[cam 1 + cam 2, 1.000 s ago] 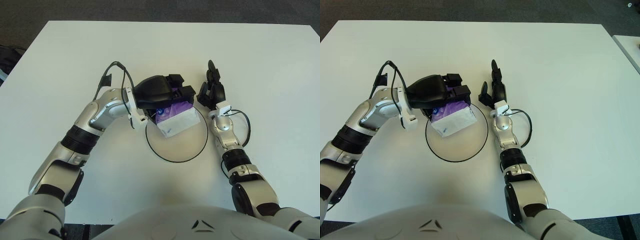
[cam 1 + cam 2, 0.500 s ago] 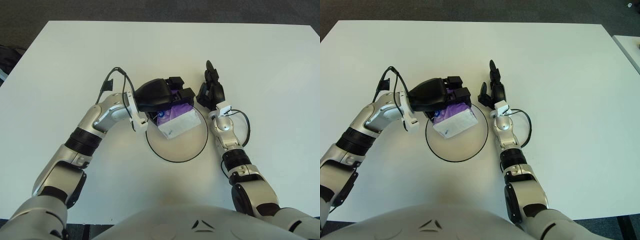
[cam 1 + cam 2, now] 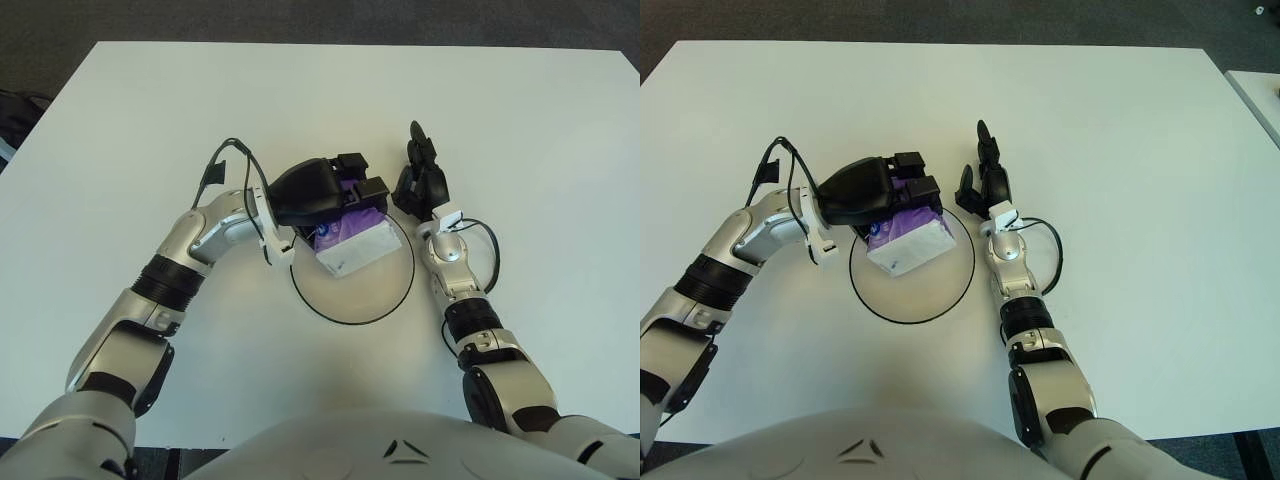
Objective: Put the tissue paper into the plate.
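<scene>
The left hand (image 3: 325,190) sits over the far left rim of the plate (image 3: 385,312), its dark fingers (image 3: 365,188) curled down onto the tissue pack (image 3: 350,240) and grasping it at its purple far end. The pack is white on its near half and purple on the far half; it lies tilted, inside the plate's black ring, in the far part of it. Whether its near white end touches the plate surface or is held just above it cannot be told. The plate is a pale disc with a thin dark rim, lying on the white table (image 3: 150,110) near the middle, close to the robot.

The right hand (image 3: 420,180) shows just beside the plate's far right rim, on its right side, with its fingers relaxed and pointing away from the robot, holding nothing. One finger stretches straight toward the far side, the others are bunched lower. The two hands are near each other, with a narrow gap of table between them

A black cable (image 3: 228,160) loops above the left wrist, and another curls beside the right forearm
</scene>
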